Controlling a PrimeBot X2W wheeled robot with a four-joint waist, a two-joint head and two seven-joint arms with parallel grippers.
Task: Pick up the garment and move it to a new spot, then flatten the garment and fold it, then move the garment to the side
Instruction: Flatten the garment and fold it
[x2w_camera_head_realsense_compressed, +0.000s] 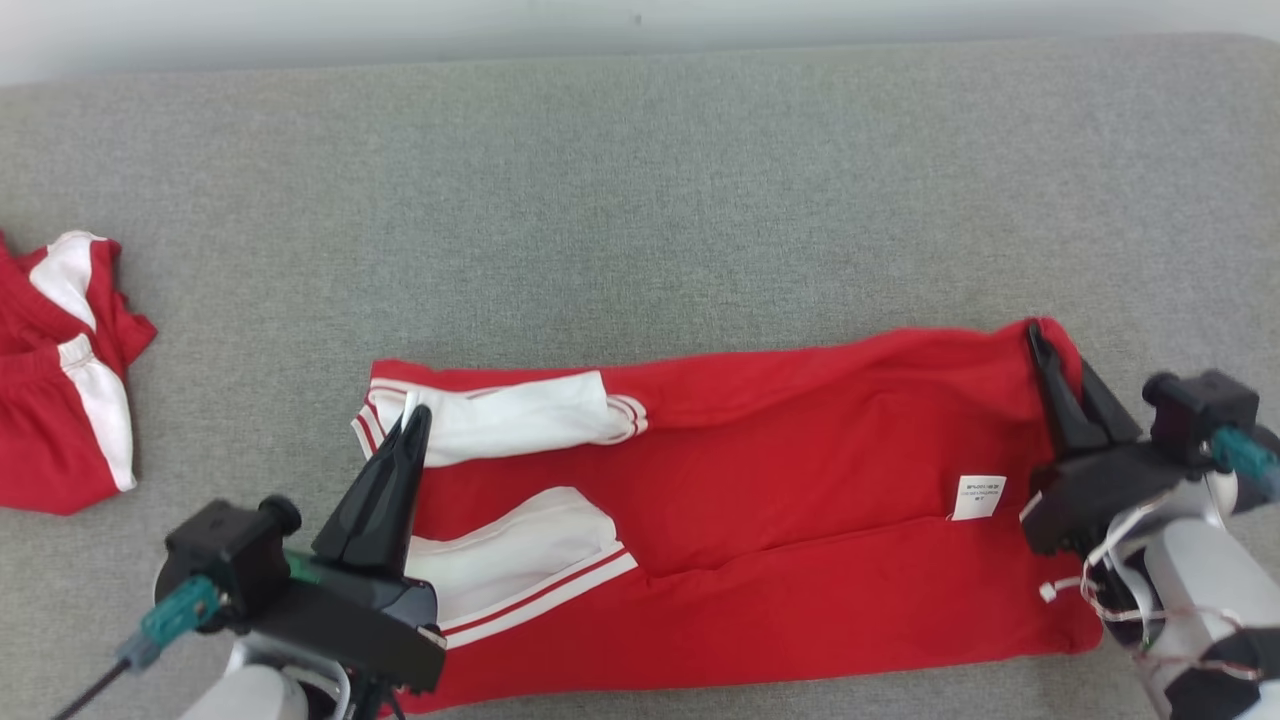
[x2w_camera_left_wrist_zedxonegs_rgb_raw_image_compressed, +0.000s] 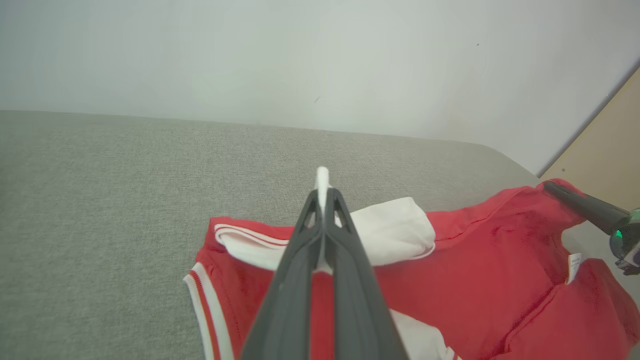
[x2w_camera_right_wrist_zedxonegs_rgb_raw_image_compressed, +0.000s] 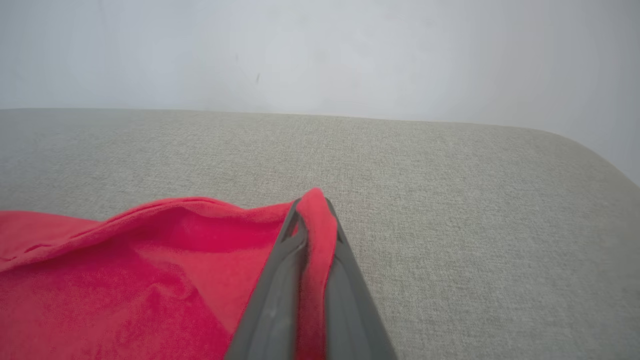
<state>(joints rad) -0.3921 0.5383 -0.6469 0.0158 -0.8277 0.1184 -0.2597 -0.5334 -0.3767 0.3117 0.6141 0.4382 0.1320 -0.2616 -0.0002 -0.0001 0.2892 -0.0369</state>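
Folding appears in hand: the garment (x2w_camera_head_realsense_compressed: 800, 480) lies spread on the grey surface (x2w_camera_head_realsense_compressed: 640, 200). The left end effector (x2w_camera_head_realsense_compressed: 413, 418) pinches white fabric at one end. The right end effector (x2w_camera_right_wrist_zedxonegs_rgb_raw_image_compressed: 312, 207) pinches the red corner opposite. Next move, as judged: lay both ends down and release them.

Your shirt (x2w_camera_head_realsense_compressed: 800, 480) is bright red, sleeves (x2w_camera_head_realsense_compressed: 520, 415) white, cuffs (x2w_camera_head_realsense_compressed: 628, 417) trimmed in red and white stripes, and there's a white label (x2w_camera_head_realsense_compressed: 979, 497). The cushion (x2w_camera_head_realsense_compressed: 640, 200) is mottled grey; your second garment (x2w_camera_head_realsense_compressed: 40, 440) matches, red with white panels.
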